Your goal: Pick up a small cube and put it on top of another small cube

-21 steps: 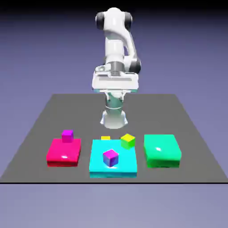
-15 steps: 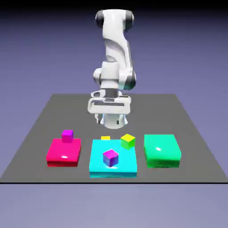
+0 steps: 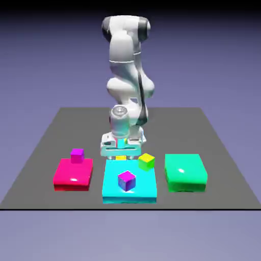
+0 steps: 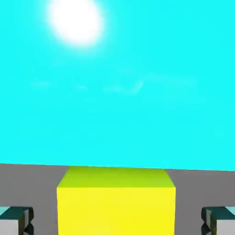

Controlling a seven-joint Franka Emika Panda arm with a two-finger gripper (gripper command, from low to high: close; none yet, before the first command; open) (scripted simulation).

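Note:
The small cube (image 4: 116,202), yellow on top with greenish sides, rests on the grey table just behind the cyan flat block (image 3: 130,191). My gripper (image 3: 121,154) hangs low over it and is open. In the hand view the cube sits between the two grey fingertips (image 4: 16,220), with a gap on each side. From the exterior view only a sliver of the small cube (image 3: 121,158) shows under the hand. A slightly larger yellow-green cube (image 3: 146,161) stands on the cyan block's back right corner, and a purple cube (image 3: 126,180) sits near its middle.
A magenta flat block (image 3: 73,176) at the exterior view's left carries a small magenta cube (image 3: 77,155). A green flat block (image 3: 185,173) lies at the right. The cyan block's top (image 4: 119,92) fills most of the hand view beyond the cube.
The arm has swung down and forward, bringing the hand from high above the table to just over the small cube behind the cyan block. No cube has moved.

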